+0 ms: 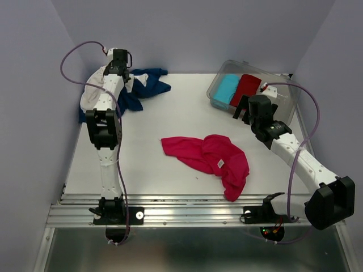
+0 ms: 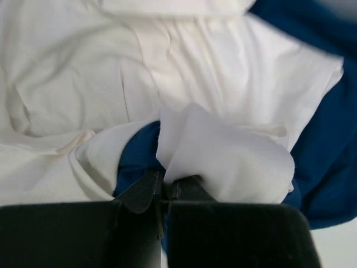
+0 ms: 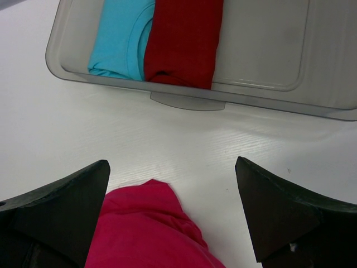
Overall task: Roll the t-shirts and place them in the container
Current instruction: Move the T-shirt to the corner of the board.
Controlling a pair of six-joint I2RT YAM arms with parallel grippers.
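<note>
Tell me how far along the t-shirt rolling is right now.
Done: a light-blue roll and a dark red roll sit side by side in the clear bin. In hand: the left gripper is shut on a fold of the cream-white t-shirt, which lies over the navy t-shirt. Remaining: both of those, plus the pink-red t-shirt crumpled mid-table, while the right gripper hangs open by the bin.

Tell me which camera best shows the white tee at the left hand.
The left wrist view: the cream-white t-shirt fills the frame, a fold pinched in the left hand. The top external view shows only a patch beside the left arm; the right wrist view shows none of it.
</note>
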